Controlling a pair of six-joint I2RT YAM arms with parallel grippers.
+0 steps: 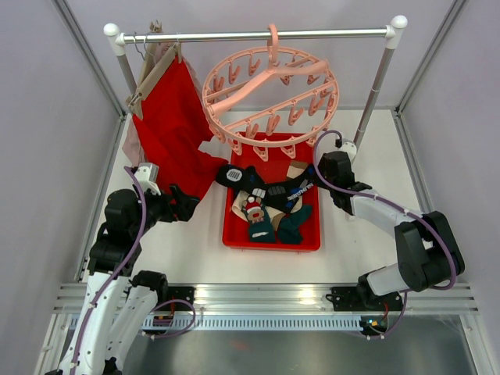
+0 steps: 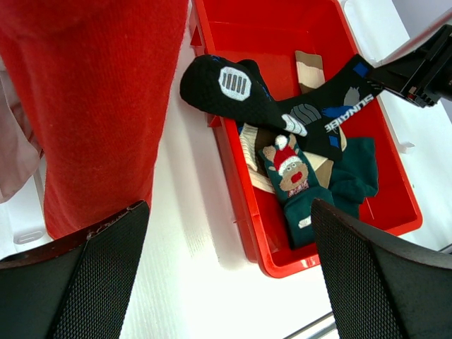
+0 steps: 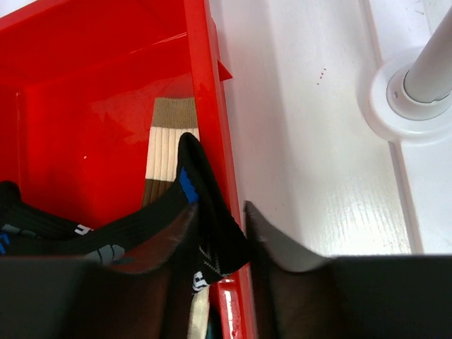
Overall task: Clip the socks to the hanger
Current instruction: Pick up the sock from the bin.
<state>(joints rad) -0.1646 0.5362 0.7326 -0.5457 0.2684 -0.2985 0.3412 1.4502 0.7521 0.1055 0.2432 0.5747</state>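
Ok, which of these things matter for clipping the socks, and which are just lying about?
For the job: black sock, teal socks, beige sock, hanger, right gripper with jaws shut on the black sock.
Lying about: red cloth, tray under the socks, rail.

A glossy red rectangular plastic tray is glowing against the plain white desk. A long black knit sock is showing a white ribbed patch, blue flashes and white lettering. A dark teal knit sock is wearing a brown reindeer face with a red nose and a red-and-white hat. A tan ribbed sock is carrying a broad cream band. A round plastic ring hanger is showing pale pink throughout, while a large cloth is showing plain, unpatterned red.
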